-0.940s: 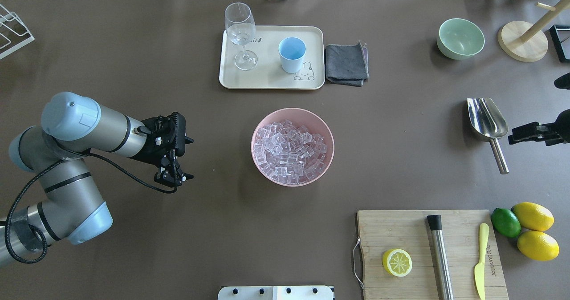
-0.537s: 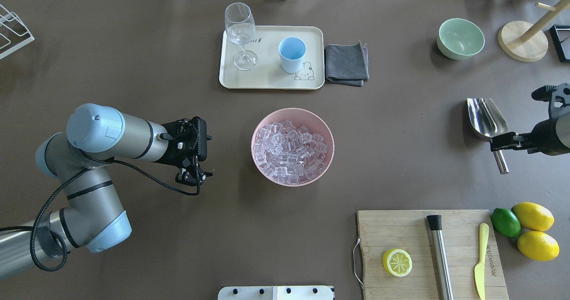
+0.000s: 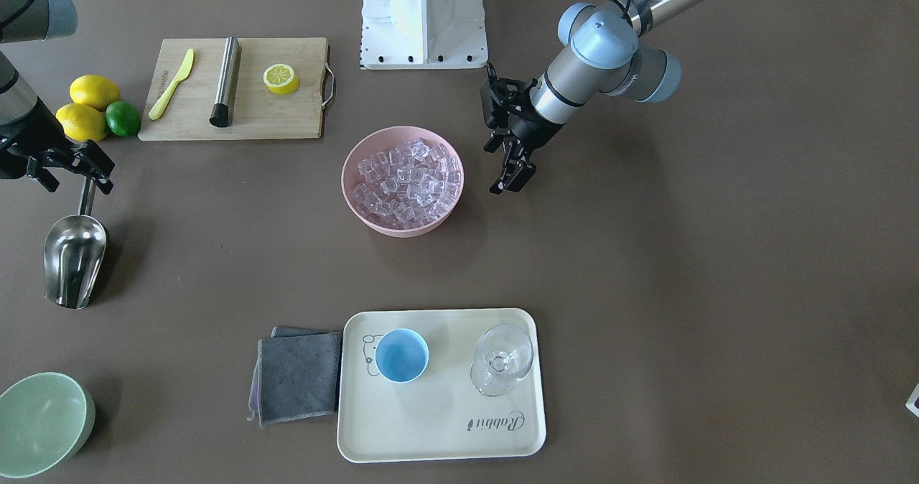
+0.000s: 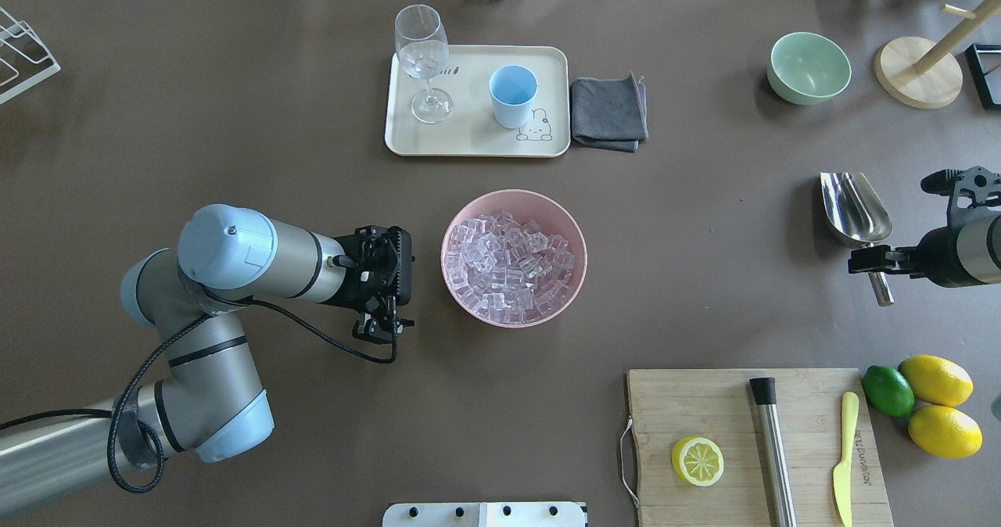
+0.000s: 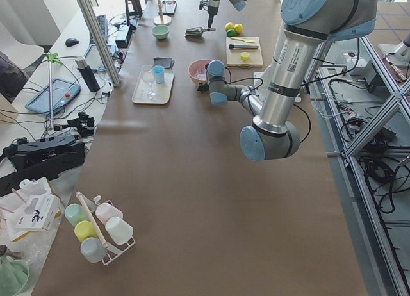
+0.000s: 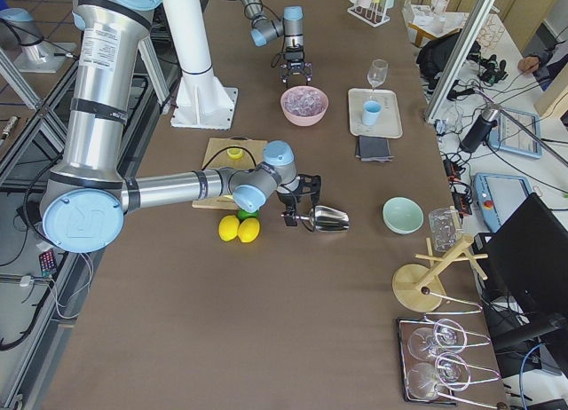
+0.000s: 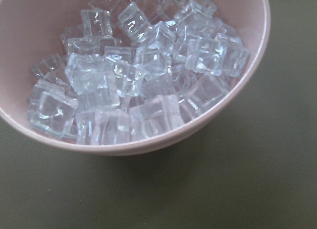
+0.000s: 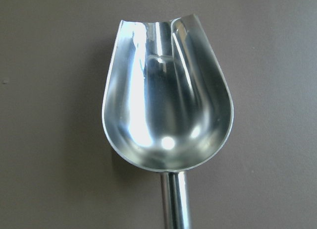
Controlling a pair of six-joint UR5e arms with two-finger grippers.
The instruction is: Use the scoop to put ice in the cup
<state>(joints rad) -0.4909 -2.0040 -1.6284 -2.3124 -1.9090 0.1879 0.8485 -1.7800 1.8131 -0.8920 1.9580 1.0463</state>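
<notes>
Closing in: right jaws, wide, now straddle scoop (image 4: 856, 210) handle; left jaws, parted, empty, moved in beside ice (image 4: 512, 265) bowl (image 4: 547, 205). Grasp next; cup (image 4: 513, 93) empty.

Scoop (image 8: 168, 105): polished steel, mirror-bright, with a smooth trough and tubular handle. Ice (image 7: 138, 85): clear, glossy cubes. Pink bowl (image 7: 163, 146): smooth, matt, plastic-looking. Table (image 4: 235, 120): matt brown covering. Cutting board (image 4: 704, 402): pale wood, grain visible. Cloth (image 4: 608, 112): grey, soft, matt. Tray (image 4: 477, 140): cream, smooth, slight sheen. Stemmed glass (image 4: 422, 50): clear, glossy. Cup (image 4: 513, 109): smooth, light blue, matt.
</notes>
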